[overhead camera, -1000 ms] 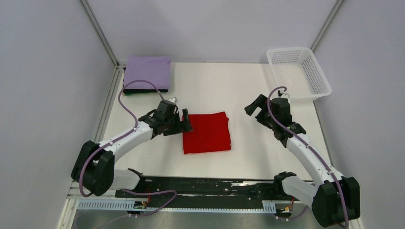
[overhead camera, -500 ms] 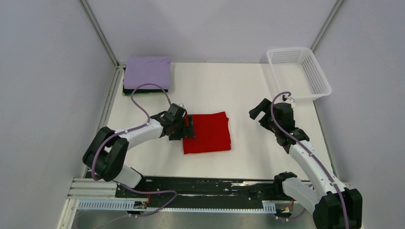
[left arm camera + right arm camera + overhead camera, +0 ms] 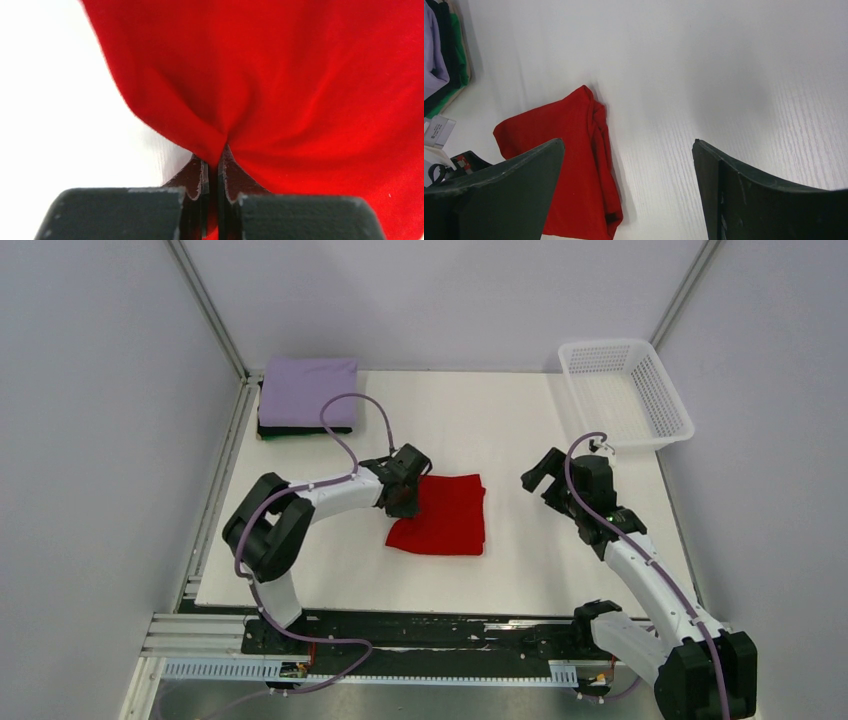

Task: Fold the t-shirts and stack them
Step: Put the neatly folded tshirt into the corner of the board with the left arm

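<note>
The folded red t-shirt (image 3: 446,516) lies mid-table, its left edge bunched and drawn up. My left gripper (image 3: 410,494) is shut on that edge; in the left wrist view the red cloth (image 3: 280,85) is pinched between the two closed fingertips (image 3: 218,159). At the back left corner a folded lavender t-shirt (image 3: 308,389) rests on a black one (image 3: 300,430). My right gripper (image 3: 540,472) hovers open to the right of the red t-shirt (image 3: 574,165), holding nothing, with bare table between its fingers (image 3: 744,190).
A white mesh basket (image 3: 626,392) stands at the back right corner. The table's left edge has a metal rail (image 3: 222,480). Grey walls close in the back and both sides. The arm bases sit along the near rail (image 3: 430,635).
</note>
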`<act>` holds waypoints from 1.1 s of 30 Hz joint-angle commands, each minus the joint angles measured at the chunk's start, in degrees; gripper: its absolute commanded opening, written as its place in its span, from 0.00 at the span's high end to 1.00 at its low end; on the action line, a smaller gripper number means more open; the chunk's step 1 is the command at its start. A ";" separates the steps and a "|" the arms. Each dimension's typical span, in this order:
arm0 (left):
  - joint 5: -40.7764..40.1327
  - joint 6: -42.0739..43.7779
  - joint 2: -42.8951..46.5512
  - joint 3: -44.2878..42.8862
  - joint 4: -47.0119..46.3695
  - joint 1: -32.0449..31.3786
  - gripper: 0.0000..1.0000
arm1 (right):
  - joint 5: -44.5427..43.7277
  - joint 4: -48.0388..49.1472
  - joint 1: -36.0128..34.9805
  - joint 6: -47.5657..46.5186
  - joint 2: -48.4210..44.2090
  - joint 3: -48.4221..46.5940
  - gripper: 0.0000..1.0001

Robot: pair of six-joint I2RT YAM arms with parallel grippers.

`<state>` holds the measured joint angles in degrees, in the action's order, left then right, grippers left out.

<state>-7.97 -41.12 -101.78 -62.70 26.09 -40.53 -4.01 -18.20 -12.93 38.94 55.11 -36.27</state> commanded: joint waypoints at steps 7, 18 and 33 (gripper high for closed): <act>-34.82 13.01 -12.02 -19.63 12.92 0.23 1.00 | -1.38 2.36 0.21 -2.19 -1.30 1.09 0.00; -42.01 38.61 -18.06 -33.84 0.99 6.17 1.00 | -6.20 3.59 0.26 -3.09 0.38 1.30 0.00; -44.33 57.65 -21.80 -46.76 -9.74 15.67 1.00 | -9.28 5.22 0.27 -3.96 7.68 0.37 0.00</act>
<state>-49.93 10.39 -123.28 -104.57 20.69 -26.65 -11.38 -16.05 -12.93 36.07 60.90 -34.89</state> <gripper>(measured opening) 0.040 0.998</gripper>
